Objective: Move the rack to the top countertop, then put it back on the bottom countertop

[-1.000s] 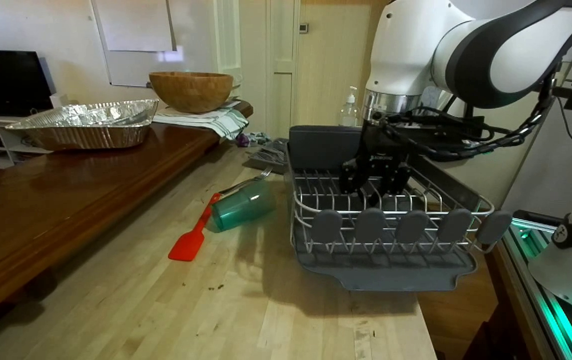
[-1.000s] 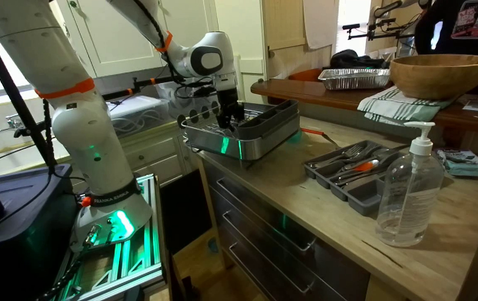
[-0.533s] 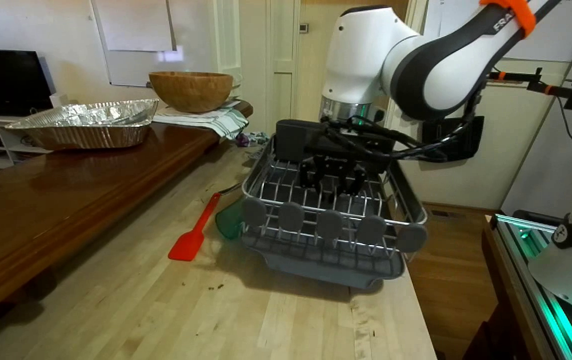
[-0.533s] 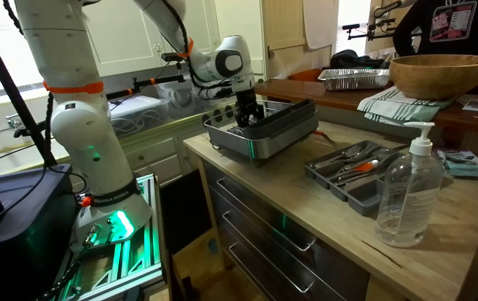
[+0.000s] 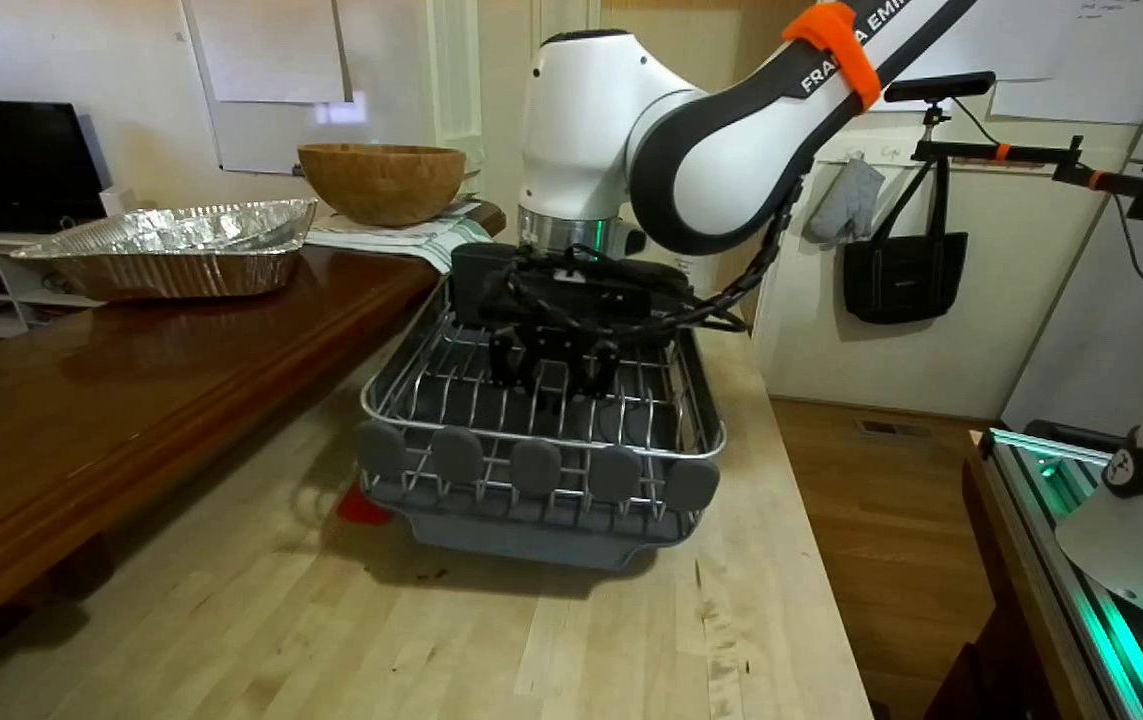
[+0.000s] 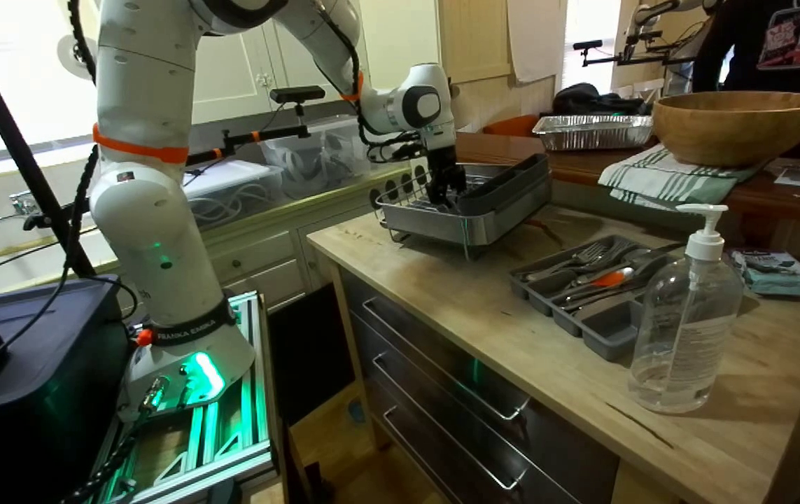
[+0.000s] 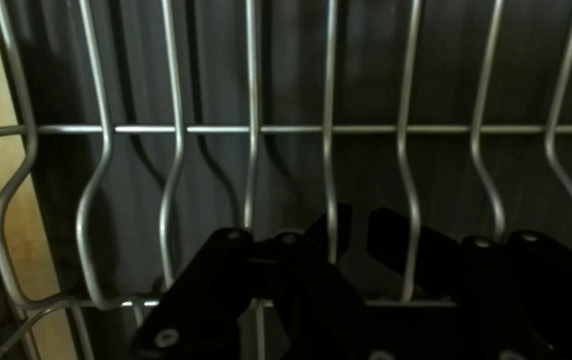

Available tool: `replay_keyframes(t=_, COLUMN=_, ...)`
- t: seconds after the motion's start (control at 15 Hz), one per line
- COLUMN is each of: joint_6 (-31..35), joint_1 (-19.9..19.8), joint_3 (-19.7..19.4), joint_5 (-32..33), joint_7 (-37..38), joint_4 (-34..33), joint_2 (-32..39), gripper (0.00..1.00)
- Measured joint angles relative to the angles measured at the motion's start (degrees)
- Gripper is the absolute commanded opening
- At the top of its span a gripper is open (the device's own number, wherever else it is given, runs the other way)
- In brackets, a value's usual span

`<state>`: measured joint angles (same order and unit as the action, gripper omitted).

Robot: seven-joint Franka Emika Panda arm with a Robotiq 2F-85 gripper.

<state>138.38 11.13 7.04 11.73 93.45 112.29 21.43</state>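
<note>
The rack (image 5: 531, 540), silver wire over a dark grey tray, is over the bottom countertop (image 5: 571, 650) beside the raised dark brown top countertop (image 5: 181, 370). A shadow beneath suggests it hangs slightly above the pale wood; in an exterior view the rack (image 6: 434, 227) shows its metal side and legs. My gripper (image 5: 551, 395) reaches down inside it. In the wrist view the gripper (image 7: 360, 232) is closed to a narrow gap, its fingers (image 7: 391, 235) hooked among the rack's wires, which move along with it. How firmly they hold is too dark to tell.
Foil pan (image 5: 181, 250), wooden bowl (image 5: 383, 182) and striped towel (image 6: 676, 175) sit on the top countertop. A red spatula (image 5: 363, 508) pokes out from behind the rack. Cutlery tray (image 6: 581, 290) and soap bottle (image 6: 683, 329) stand on the bottom countertop.
The gripper and rack have moved together from over the counter's outer edge inward, toward the top countertop. The green cup and most of the spatula are now hidden behind the rack.
</note>
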Motion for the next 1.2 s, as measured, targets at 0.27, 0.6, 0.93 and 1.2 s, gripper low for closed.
replay_keyframes(t=0.27, joint_6=-3.2, joint_1=3.3, joint_3=-2.1, joint_5=0.0, joint_7=1.9, joint_4=-2.4, joint_2=0.8, gripper=0.05)
replay_keyframes(t=0.6, joint_6=-3.0, joint_1=5.1, joint_3=-4.0, joint_5=-0.3, joint_7=9.8, joint_4=2.6, joint_2=-3.0, gripper=0.05)
replay_keyframes(t=0.93, joint_6=-2.2, joint_1=2.2, joint_3=-4.4, joint_5=-3.2, joint_7=8.0, joint_4=15.7, joint_2=-13.3, gripper=0.05)
replay_keyframes(t=1.2, joint_6=-2.4, joint_1=-0.9, joint_3=-4.2, joint_5=-4.8, joint_7=-2.7, joint_4=21.0, joint_2=-14.9, gripper=0.18)
